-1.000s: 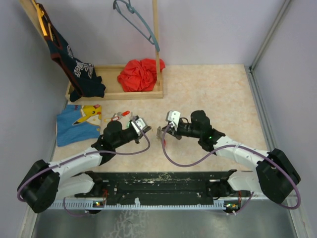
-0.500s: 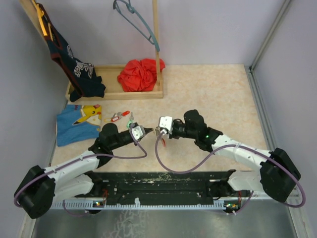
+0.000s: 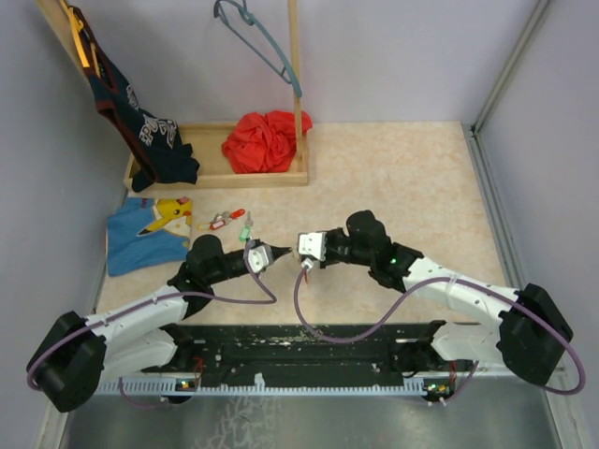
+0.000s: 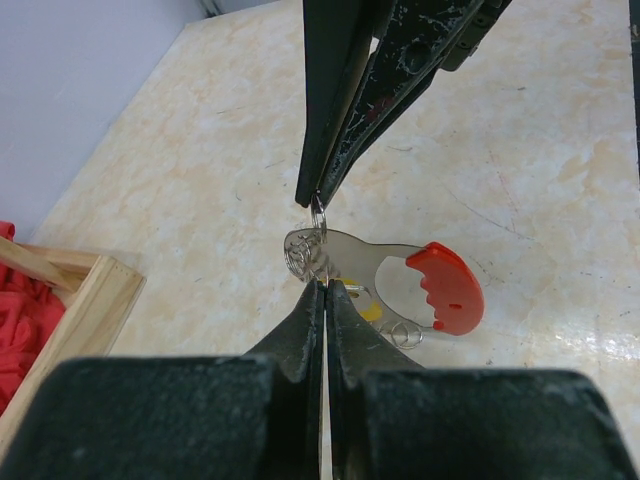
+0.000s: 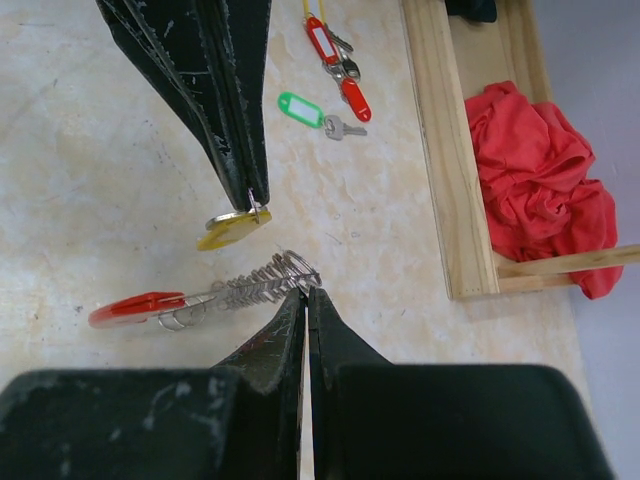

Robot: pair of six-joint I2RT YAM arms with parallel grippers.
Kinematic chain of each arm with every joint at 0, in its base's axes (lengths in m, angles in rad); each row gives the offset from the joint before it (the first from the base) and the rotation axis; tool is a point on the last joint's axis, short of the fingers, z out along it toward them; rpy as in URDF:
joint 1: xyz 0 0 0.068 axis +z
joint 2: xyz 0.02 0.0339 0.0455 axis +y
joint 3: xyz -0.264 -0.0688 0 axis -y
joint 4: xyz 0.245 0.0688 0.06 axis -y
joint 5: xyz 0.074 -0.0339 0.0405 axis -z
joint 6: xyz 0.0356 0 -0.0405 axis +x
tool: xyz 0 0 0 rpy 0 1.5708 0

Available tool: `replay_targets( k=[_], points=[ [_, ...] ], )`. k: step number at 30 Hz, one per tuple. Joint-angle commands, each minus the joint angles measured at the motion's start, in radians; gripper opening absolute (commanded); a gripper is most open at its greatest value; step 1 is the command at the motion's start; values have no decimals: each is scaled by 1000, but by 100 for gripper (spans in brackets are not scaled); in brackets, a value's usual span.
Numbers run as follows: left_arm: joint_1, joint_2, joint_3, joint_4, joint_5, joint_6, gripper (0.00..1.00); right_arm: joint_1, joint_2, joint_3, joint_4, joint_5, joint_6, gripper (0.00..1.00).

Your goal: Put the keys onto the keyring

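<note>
**Both arms meet tip to tip: key held just beside the ring's coil end**

Nearest the arm bases, the right fingers [image 5: 285, 340] are closed on the keyring [image 5: 250, 285], pinching the coiled wire end. The keyring hangs clear of the desk [image 5: 80, 200]. Its long axis runs sideways across the line of the right fingers, with the red end pointing away from the pinch.

The left fingers [image 4: 308, 330] are also closed, gripping the small loop of the yellow-tagged key [image 5: 230, 230]. That key hangs just beside the keyring's coil end, on the left arm's side. It is near the coil, but contact cannot be confirmed. The left fingers approach the keyring head on, opposite the right fingers.

Judgement: the threading step is in hand. The next move turns on bringing the key's loop onto the coil end, and the left arm is the one placed to carry it across.

Beyond the keyring, a green-tagged key [image 5: 300, 108] and red-tagged keys [image 5: 345, 85] lie loose on the desk, well apart from it and not yet threaded. Farther from the keyring stands a wooden tray [image 5: 435, 150].
</note>
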Motion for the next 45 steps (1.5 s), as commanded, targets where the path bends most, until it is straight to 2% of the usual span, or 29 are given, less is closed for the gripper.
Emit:
replay_targets(
  k=[1, 23, 45],
  points=[
    [-8, 7, 4, 28, 33, 30, 1, 18, -30, 34, 33, 10, -40, 0],
    [-31, 25, 24, 17, -59, 22, 0, 51, 24, 88, -34, 76, 64, 0],
    [-37, 1, 22, 40, -46, -3, 0, 73, 59, 148, -98, 122, 139, 0]
  ],
)
